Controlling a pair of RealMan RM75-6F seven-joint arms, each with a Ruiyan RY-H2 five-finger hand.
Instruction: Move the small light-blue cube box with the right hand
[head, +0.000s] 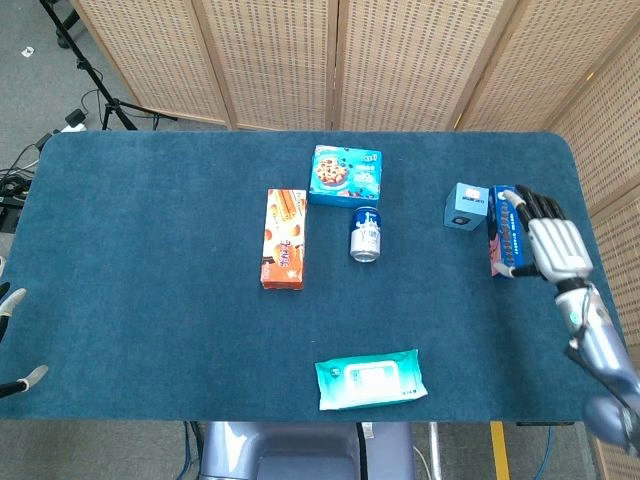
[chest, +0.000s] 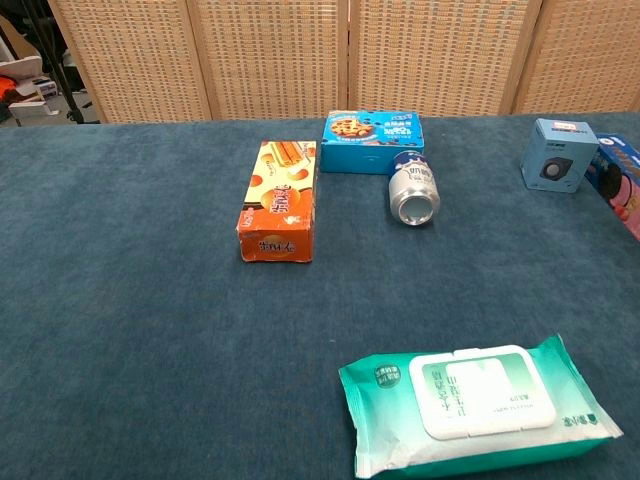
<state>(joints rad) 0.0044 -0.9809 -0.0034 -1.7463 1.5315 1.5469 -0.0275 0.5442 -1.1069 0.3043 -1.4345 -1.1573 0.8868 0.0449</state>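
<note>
My right hand (head: 545, 240) hovers empty, fingers spread, over the long blue box (head: 503, 231); the light-blue cube (head: 466, 207) sits just left of it, untouched.

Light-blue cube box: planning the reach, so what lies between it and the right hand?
In the head view, the long blue box lies between the light-blue cube box and the right hand, which appears over its right side.

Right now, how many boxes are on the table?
4: orange box left of centre, cookie box behind the can, light-blue cube box at right, long blue box beside it, under the right robot hand.
</note>
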